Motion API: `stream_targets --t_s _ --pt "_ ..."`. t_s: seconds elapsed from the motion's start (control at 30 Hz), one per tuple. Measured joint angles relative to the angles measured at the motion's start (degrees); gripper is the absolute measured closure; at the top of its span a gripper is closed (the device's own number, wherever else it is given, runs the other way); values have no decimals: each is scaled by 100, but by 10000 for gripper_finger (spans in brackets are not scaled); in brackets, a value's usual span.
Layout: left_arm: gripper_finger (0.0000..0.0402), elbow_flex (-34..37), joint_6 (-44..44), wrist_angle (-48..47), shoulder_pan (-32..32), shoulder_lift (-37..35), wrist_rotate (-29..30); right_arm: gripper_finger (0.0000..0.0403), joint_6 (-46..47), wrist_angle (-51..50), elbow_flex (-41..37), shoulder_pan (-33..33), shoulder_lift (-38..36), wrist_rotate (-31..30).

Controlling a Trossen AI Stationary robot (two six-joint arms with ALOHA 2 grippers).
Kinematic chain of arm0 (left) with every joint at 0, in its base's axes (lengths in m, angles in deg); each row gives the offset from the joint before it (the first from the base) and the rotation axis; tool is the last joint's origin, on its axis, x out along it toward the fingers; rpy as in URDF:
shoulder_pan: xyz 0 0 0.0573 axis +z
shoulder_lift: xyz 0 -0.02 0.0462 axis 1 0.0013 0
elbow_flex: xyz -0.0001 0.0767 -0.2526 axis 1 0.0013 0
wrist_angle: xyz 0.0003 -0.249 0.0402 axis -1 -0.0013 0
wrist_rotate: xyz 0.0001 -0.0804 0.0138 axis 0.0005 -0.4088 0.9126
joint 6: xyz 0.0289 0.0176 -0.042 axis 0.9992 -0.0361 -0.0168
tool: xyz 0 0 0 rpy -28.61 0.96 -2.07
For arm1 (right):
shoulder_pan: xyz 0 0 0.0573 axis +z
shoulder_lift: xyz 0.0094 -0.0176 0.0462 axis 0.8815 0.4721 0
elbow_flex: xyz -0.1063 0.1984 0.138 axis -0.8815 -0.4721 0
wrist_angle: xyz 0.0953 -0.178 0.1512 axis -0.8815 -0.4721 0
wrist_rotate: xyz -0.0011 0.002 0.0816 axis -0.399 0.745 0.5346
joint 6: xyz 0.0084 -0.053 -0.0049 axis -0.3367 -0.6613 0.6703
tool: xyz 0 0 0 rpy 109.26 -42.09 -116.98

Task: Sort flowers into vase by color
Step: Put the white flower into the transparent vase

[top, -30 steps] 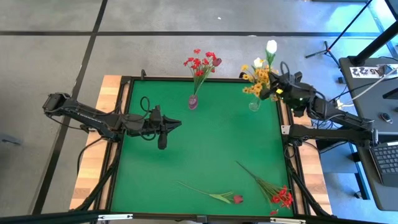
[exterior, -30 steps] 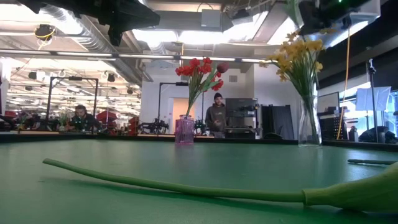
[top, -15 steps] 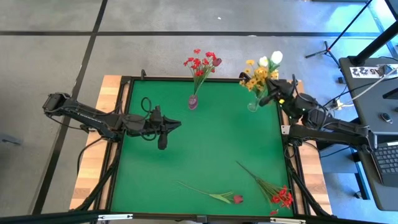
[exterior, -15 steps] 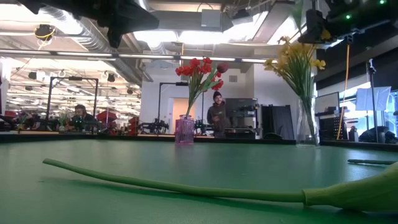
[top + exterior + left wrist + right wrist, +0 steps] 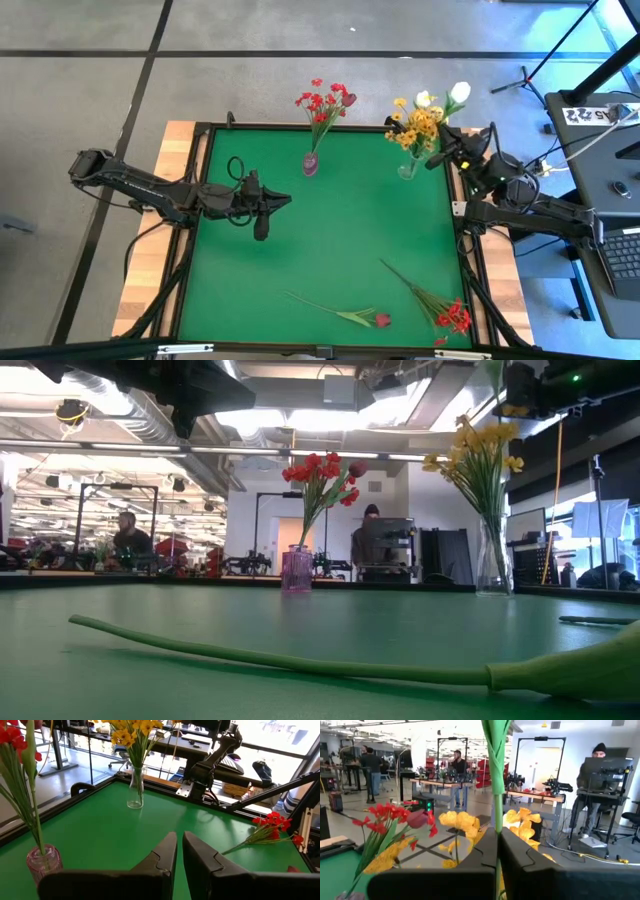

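Both arms dark, near-black, built of slender links with bulkier joints. Left arm: black cable looped above the wrist. Right arm: loose cables near the wrist. Fingers matte black, flat, tapering, with stepped inner faces.

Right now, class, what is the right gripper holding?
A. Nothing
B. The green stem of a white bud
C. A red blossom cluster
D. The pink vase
B: the right gripper is shut on a green stem, and the high view shows the white bud above the clear vase.
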Motion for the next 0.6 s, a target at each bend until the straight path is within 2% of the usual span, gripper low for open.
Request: stream_targets --t_s 0.6 --pt "375 0 2 2 0 0 2 398 6 -82 -453 0 155 72"
